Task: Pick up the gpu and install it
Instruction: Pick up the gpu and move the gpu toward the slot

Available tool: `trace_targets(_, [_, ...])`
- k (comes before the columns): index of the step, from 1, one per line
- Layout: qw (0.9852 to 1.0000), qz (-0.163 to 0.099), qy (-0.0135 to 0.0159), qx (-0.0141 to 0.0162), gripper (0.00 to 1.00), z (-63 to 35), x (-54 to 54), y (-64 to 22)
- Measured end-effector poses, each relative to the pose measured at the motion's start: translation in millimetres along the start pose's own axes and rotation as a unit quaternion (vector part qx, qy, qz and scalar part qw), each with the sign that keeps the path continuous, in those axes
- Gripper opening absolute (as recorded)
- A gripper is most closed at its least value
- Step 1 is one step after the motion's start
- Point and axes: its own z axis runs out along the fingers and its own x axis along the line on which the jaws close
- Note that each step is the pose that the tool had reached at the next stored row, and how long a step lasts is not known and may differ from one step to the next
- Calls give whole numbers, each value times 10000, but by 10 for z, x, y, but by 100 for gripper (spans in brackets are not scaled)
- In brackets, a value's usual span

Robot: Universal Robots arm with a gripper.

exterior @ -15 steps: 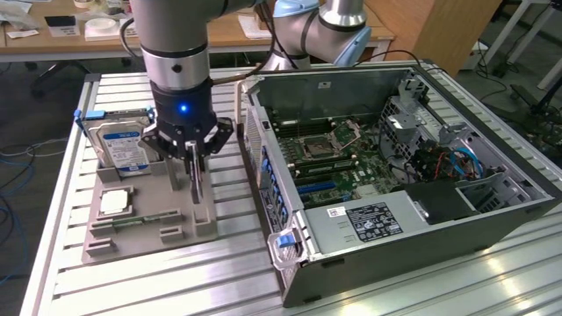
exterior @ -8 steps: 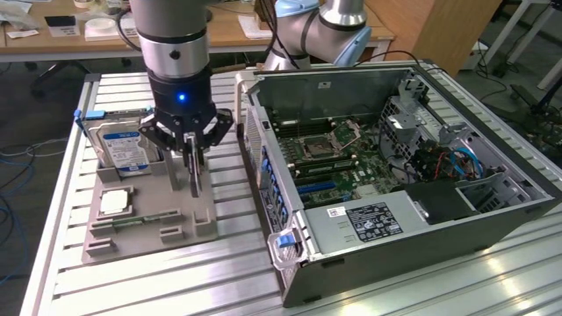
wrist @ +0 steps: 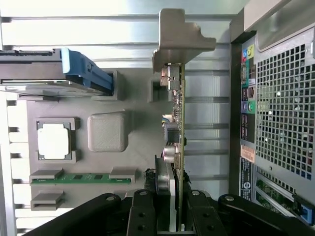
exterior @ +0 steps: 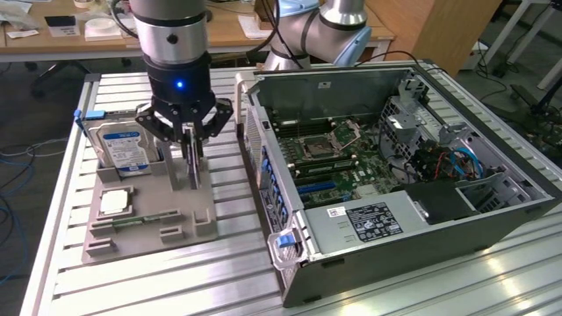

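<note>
The gpu (exterior: 194, 172) is a thin dark card standing on edge in the grey holder (exterior: 149, 197), its lower edge still down at the holder. In the wrist view the gpu (wrist: 175, 113) runs away from me, ending in its grey metal bracket (wrist: 179, 37). My gripper (exterior: 191, 135) comes straight down over the card. Its two black fingers (wrist: 142, 216) press against both sides of the near end, so the gripper (wrist: 170, 219) is shut on the card.
The holder (wrist: 133, 98) also carries a silver hard drive (exterior: 123, 150), a square processor chip (exterior: 114, 201) and a green memory stick (exterior: 131, 222). The open computer case (exterior: 395, 164) lies at the exterior view's right, motherboard (exterior: 333, 164) exposed, its perforated rear wall (wrist: 280, 98) close beside the card.
</note>
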Motion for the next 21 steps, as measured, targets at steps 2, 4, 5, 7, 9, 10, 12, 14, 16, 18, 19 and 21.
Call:
trace_targets(2, [10000, 0, 1, -12, 28, -46, 0, 0])
trace_targets(4, [10000, 0, 1, -23, 28, -89, -1, 0])
trace_targets(5, [10000, 0, 1, -29, 28, -106, -1, 0])
trace_targets(7, [10000, 0, 1, -43, 28, -139, -1, -1])
trace_targets(9, [10000, 0, 2, -54, 28, -169, -1, -1])
trace_targets(10, [10000, 0, 3, -60, 28, -184, -1, -1])
trace_targets(12, [10000, 0, 3, -74, 28, -213, -1, -1])
trace_targets(14, [10000, 0, 3, -88, 28, -243, -1, -1])
trace_targets(16, [9999, 0, 5, -146, 28, -357, -2, -1])
trace_targets(18, [9998, 1, 7, -187, 28, -481, -2, -1])
trace_targets(19, [9998, 1, 7, -204, 28, -523, -2, -1])
trace_targets(21, [9998, 0, 8, -221, 28, -556, -3, -1])
